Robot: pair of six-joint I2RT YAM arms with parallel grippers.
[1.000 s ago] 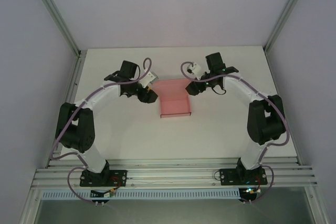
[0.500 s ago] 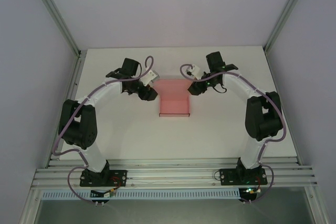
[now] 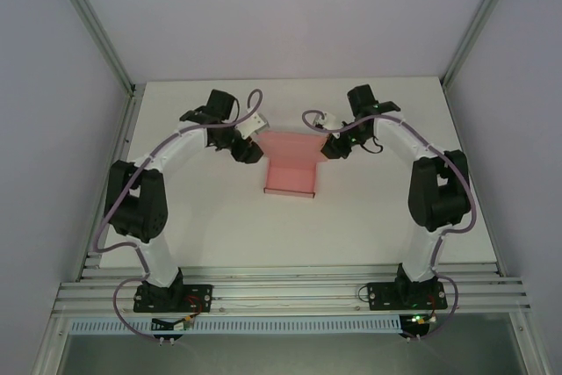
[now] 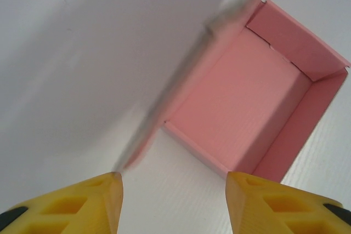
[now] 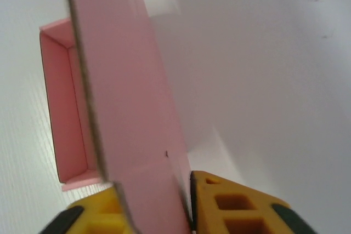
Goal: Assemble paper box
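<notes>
White table [image 3: 351,226], pale walls [image 3: 281,15], aluminium rails [image 3: 290,292]

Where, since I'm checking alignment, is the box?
In the top view the box sits mid-table between the left gripper and the right gripper, which pinches its flap.

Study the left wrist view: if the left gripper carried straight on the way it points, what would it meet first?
Probably the paper box: its low near wall lies straight ahead of the left gripper, whose jaws stand open. The raised flap beside it could touch first; depth is unclear.
</notes>
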